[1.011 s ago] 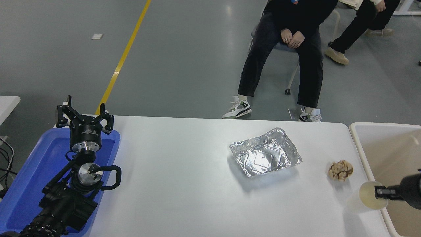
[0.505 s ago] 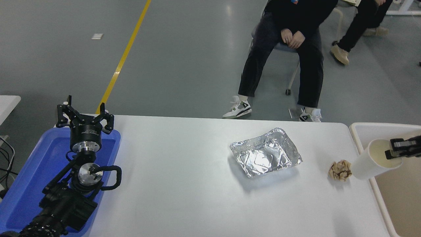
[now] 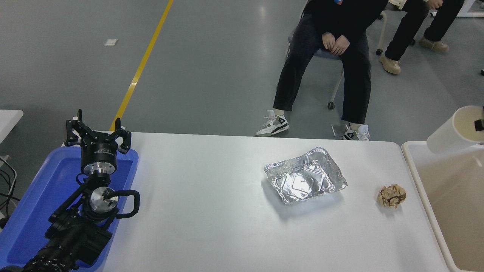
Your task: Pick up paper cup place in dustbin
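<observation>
Left gripper point(image 3: 96, 130) parked, fingers spread

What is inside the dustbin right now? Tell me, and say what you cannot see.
The dustbin shows only bare beige wall and floor. The paper cup hangs tilted above its far rim, not inside, with the right hand at the cup's mouth. The cup and the picture's right edge hide part of the interior.
</observation>
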Robot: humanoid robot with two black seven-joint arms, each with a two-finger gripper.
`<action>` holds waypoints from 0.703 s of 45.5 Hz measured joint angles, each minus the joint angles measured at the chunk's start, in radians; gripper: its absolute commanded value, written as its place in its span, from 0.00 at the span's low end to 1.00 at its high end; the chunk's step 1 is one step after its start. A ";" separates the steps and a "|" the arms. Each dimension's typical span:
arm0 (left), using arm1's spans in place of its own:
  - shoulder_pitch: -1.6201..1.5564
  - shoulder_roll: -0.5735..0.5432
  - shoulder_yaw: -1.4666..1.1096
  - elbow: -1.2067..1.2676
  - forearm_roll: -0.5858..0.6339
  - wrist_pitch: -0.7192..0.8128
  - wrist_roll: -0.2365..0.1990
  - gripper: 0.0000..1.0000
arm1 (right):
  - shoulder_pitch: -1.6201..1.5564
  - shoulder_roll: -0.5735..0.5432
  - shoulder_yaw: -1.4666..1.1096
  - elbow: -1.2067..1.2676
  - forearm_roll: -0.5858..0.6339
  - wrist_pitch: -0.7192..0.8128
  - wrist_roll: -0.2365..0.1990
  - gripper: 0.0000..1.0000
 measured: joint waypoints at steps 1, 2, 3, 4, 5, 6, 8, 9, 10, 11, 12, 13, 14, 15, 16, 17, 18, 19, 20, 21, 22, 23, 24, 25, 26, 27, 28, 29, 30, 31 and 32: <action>0.000 0.000 0.000 0.000 0.000 0.000 0.000 0.99 | -0.009 -0.001 0.001 -0.013 0.008 -0.019 0.000 0.00; 0.000 0.000 0.000 0.000 0.000 0.000 0.000 0.99 | -0.018 -0.002 0.003 -0.027 0.017 -0.041 -0.001 0.00; 0.000 0.000 0.000 0.000 0.000 0.000 0.000 0.99 | -0.035 -0.003 0.007 -0.047 0.035 -0.076 -0.001 0.00; 0.000 0.000 0.000 0.000 0.000 0.000 0.000 0.99 | -0.048 -0.004 0.010 -0.060 0.046 -0.098 -0.001 0.00; 0.000 0.000 0.000 0.000 0.000 0.000 0.000 0.99 | -0.062 -0.006 0.015 -0.074 0.060 -0.122 -0.001 0.00; 0.000 0.000 0.000 0.000 0.000 0.000 0.000 0.99 | -0.081 -0.007 0.021 -0.089 0.077 -0.149 -0.001 0.00; 0.000 0.000 0.000 0.000 0.000 0.000 0.000 0.99 | -0.127 -0.009 0.036 -0.126 0.119 -0.210 -0.002 0.00; 0.000 0.000 0.000 0.000 0.000 0.000 0.000 0.99 | -0.147 -0.009 0.045 -0.142 0.138 -0.233 -0.002 0.00; 0.000 0.000 0.000 0.000 0.000 0.000 0.000 0.99 | -0.180 -0.008 0.061 -0.165 0.170 -0.267 -0.002 0.00; 0.000 0.000 0.000 0.000 0.000 0.000 0.000 0.99 | -0.203 -0.007 0.072 -0.181 0.189 -0.287 -0.002 0.00; 0.000 0.000 0.000 0.000 0.000 0.000 0.000 0.99 | -0.228 -0.006 0.086 -0.198 0.211 -0.307 -0.002 0.00; 0.000 0.000 0.000 0.000 0.000 0.000 0.000 0.99 | -0.268 -0.002 0.108 -0.224 0.245 -0.335 -0.002 0.00; 0.000 0.000 0.000 0.000 0.000 0.000 0.000 0.99 | -0.296 0.002 0.122 -0.241 0.266 -0.352 -0.002 0.00; 0.000 0.000 0.000 0.000 0.000 0.000 0.000 0.99 | -0.327 0.006 0.141 -0.261 0.292 -0.370 -0.002 0.00; 0.000 0.000 0.000 0.000 0.000 0.000 0.000 0.99 | -0.369 0.012 0.168 -0.290 0.328 -0.391 -0.002 0.00; 0.000 0.000 0.000 0.000 0.000 0.000 0.000 0.99 | -0.398 0.017 0.185 -0.310 0.349 -0.403 -0.002 0.00; 0.000 0.000 0.000 0.000 0.000 0.000 0.000 0.99 | -0.429 0.022 0.206 -0.333 0.373 -0.415 -0.002 0.00; 0.000 0.000 0.000 0.000 0.000 0.000 0.000 0.99 | -0.475 0.032 0.240 -0.369 0.410 -0.432 -0.002 0.00; 0.000 0.000 0.000 0.000 0.000 0.000 0.000 0.99 | -0.508 0.039 0.263 -0.395 0.432 -0.442 -0.002 0.00; 0.000 0.000 0.000 0.000 0.000 0.000 0.000 0.99 | -0.553 0.050 0.296 -0.431 0.464 -0.454 -0.002 0.00; 0.000 0.000 0.000 0.000 0.000 0.000 0.000 0.99 | -0.586 0.059 0.320 -0.458 0.485 -0.461 -0.003 0.00; 0.000 0.000 0.000 0.000 0.000 0.000 0.000 0.99 | -0.621 0.070 0.346 -0.487 0.507 -0.468 -0.003 0.00; 0.000 0.000 0.000 0.000 0.000 0.000 0.000 0.99 | -0.659 0.082 0.375 -0.520 0.531 -0.475 -0.003 0.00; 0.000 0.000 0.000 0.000 0.000 0.000 0.000 0.99 | -0.712 0.101 0.417 -0.569 0.561 -0.484 -0.003 0.00; 0.000 0.000 0.000 0.000 0.000 0.000 0.000 0.99 | -0.746 0.114 0.445 -0.602 0.578 -0.488 -0.003 0.00; 0.000 0.000 0.000 0.000 0.000 0.000 0.000 0.99 | -0.780 0.128 0.473 -0.636 0.593 -0.491 -0.002 0.00; 0.000 0.000 0.000 0.000 0.000 0.000 0.000 0.99 | -0.829 0.149 0.517 -0.685 0.615 -0.497 -0.002 0.00; 0.000 0.000 0.000 0.000 0.000 0.000 0.000 0.99 | -0.862 0.165 0.546 -0.720 0.628 -0.500 -0.002 0.00; 0.000 0.000 0.000 0.000 0.000 0.000 0.000 0.99 | -0.894 0.181 0.576 -0.755 0.640 -0.502 -0.002 0.00; 0.000 0.000 0.000 0.000 0.000 0.000 0.000 0.99 | -0.930 0.199 0.610 -0.793 0.652 -0.505 -0.002 0.00; 0.000 0.000 0.000 0.000 0.000 0.000 0.000 0.99 | -0.975 0.225 0.654 -0.844 0.667 -0.508 -0.002 0.00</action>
